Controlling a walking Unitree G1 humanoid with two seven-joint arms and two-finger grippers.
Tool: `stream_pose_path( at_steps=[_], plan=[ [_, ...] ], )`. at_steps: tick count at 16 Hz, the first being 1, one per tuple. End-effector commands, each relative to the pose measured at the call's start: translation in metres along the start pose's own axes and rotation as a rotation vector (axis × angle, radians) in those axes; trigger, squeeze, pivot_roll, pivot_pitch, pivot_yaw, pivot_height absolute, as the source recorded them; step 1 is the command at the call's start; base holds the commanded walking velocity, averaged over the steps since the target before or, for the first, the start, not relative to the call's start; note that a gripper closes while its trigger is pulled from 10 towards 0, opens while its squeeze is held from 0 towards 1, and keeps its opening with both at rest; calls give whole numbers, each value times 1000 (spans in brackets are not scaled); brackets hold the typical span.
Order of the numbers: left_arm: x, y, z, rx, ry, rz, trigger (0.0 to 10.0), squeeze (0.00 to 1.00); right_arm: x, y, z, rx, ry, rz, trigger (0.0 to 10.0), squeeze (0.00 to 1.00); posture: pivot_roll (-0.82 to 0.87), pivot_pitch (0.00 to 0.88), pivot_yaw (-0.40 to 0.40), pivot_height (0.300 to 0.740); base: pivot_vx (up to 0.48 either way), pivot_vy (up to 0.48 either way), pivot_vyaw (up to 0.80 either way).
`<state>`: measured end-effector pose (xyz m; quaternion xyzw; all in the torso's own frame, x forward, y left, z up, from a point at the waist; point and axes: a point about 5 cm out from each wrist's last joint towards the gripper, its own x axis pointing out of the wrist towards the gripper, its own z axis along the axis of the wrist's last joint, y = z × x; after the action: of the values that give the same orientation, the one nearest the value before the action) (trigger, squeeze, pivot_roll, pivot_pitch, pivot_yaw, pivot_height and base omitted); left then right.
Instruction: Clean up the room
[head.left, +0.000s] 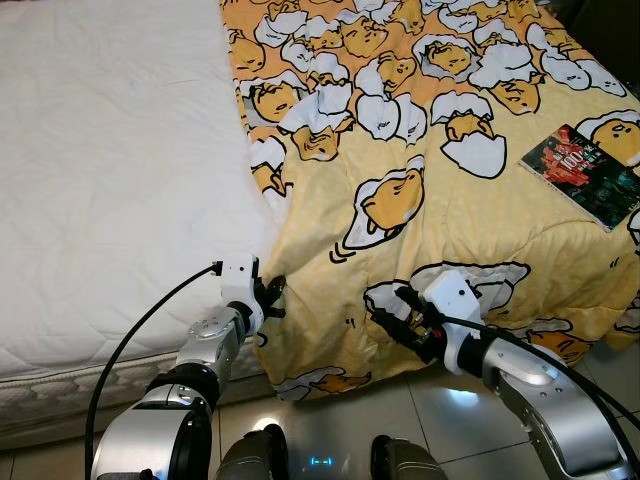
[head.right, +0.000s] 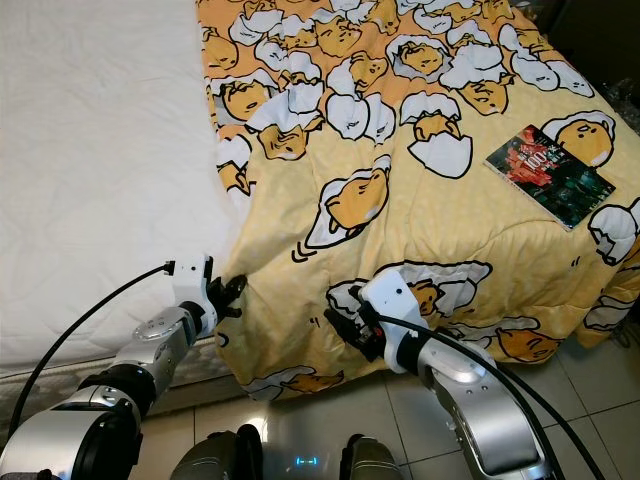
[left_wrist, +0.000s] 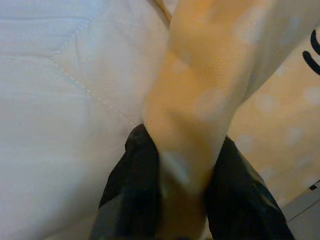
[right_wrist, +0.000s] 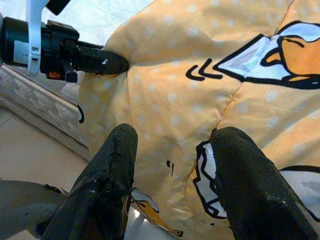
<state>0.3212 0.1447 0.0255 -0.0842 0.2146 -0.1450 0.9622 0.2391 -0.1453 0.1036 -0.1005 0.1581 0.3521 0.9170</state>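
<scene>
A yellow blanket (head.left: 420, 230) printed with cartoon egg figures covers the right half of the bed and hangs over its front edge. My left gripper (head.left: 272, 296) is shut on the blanket's left front edge; the left wrist view has a fold of yellow fabric (left_wrist: 187, 125) pinched between the black fingers (left_wrist: 131, 190). My right gripper (head.left: 393, 314) is open at the front hanging part, a little to the right. Its two fingers (right_wrist: 116, 155) are spread against the cloth with nothing clamped between them. The left gripper (right_wrist: 95, 59) also appears in the right wrist view.
The bare white mattress (head.left: 110, 180) takes up the left half of the bed. A dark book (head.left: 585, 170) lies on the blanket at the right. Pale floor tiles (head.left: 330, 420) run along the bed's front, where my feet stand.
</scene>
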Motion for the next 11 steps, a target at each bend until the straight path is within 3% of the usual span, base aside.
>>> stream_pose_path(
  at_steps=[1,3,5,6,8,11],
  plan=[
    [-3,1,-6,-10,0,-9,0,0,2,3,-1,-4,4,10,10000,0,-197,200,45,740,0,0,0],
    [-4,1,-6,13,-10,-16,0,0,3,4,-1,-6,2,12,10000,0,-196,199,46,740,0,0,0],
    [-7,5,-3,169,-22,-9,0,0,5,3,1,-8,-5,7,10000,0,-194,195,61,740,0,0,0],
    [-8,4,-2,178,-39,-14,0,0,5,3,2,-9,-6,5,10000,0,-194,195,61,740,0,0,0],
    [-13,-4,2,218,-119,-59,0,0,4,3,1,-10,-9,-3,10000,0,-188,191,73,740,0,0,0],
    [-32,-11,9,320,-232,-57,0,0,2,3,0,-3,-18,-30,10000,0,-173,187,85,740,0,0,0]
  ],
)
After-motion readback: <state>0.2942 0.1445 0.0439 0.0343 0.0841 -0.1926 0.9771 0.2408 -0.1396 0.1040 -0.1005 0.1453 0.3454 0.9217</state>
